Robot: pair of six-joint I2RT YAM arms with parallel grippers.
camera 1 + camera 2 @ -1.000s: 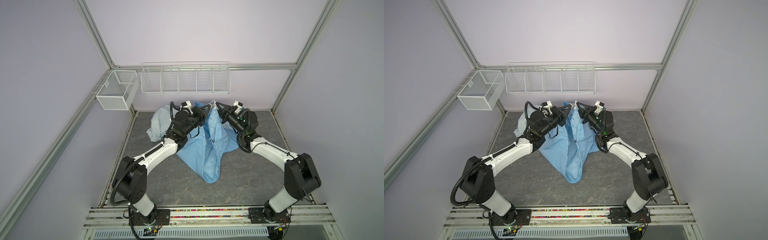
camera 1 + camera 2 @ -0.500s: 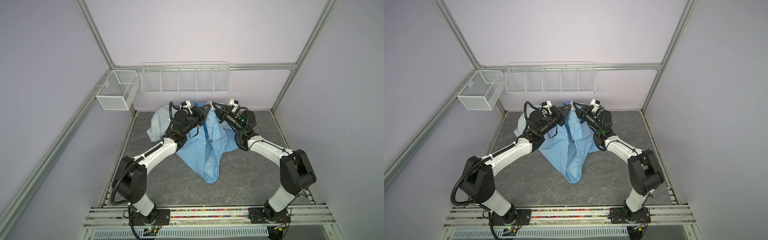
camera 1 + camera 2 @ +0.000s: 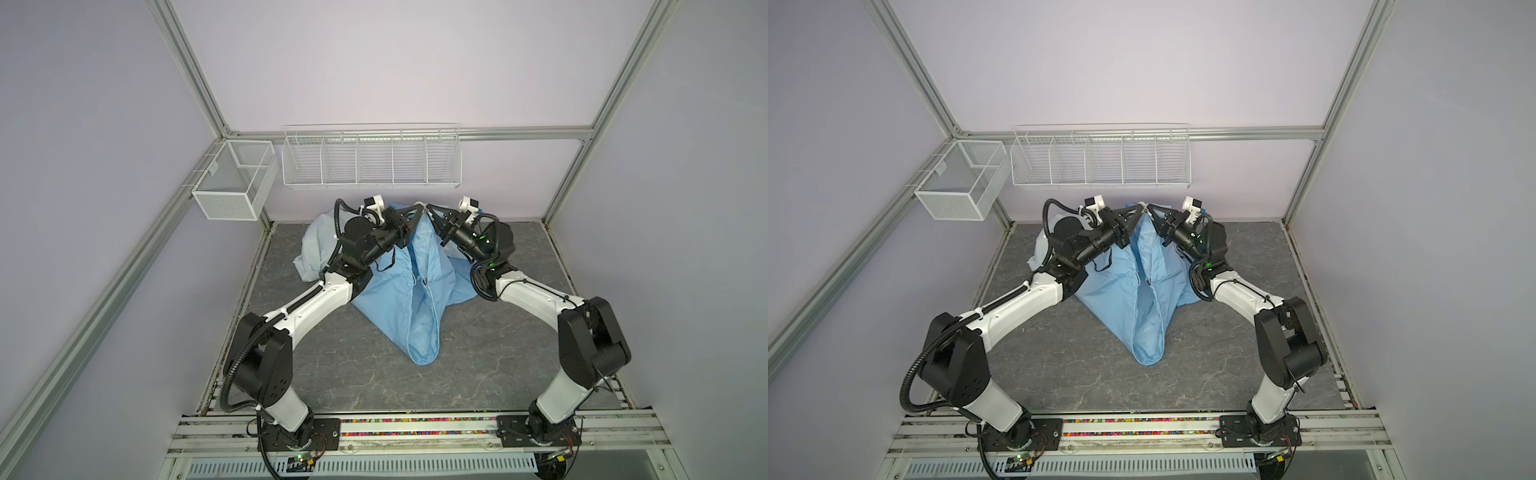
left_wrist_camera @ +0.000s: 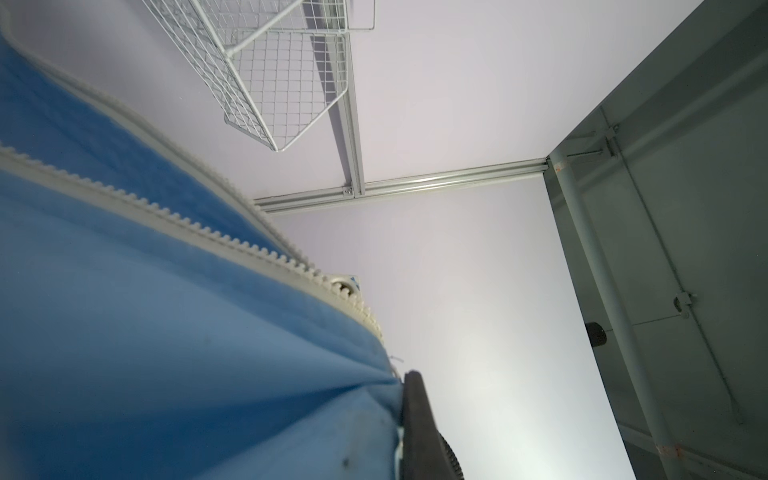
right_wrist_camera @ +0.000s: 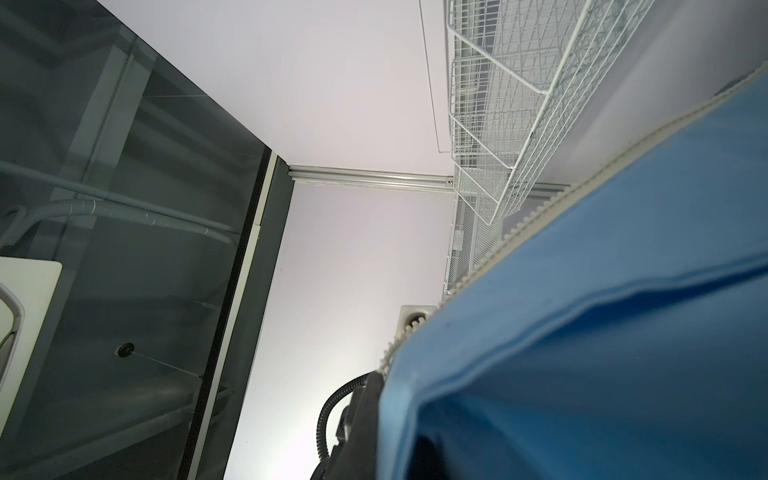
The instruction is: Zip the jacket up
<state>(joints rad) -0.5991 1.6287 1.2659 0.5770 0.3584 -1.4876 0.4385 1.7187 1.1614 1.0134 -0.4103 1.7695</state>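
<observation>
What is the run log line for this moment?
left tool: shut on jacket | right tool: shut on jacket | jacket: held up between tools | zipper: rows apart

One jacket (image 3: 395, 299). Two arms: left arm (image 3: 316, 299), right arm (image 3: 536, 293). Two grippers, one per arm: left gripper (image 3: 419, 206), right gripper (image 3: 428, 206). Two wire baskets on the frame: a long rack (image 3: 372, 166) of five compartments, and a small bin (image 3: 232, 187). In left wrist view, two zipper tooth rows (image 4: 166, 212). One grey tabletop (image 3: 498, 365).
</observation>
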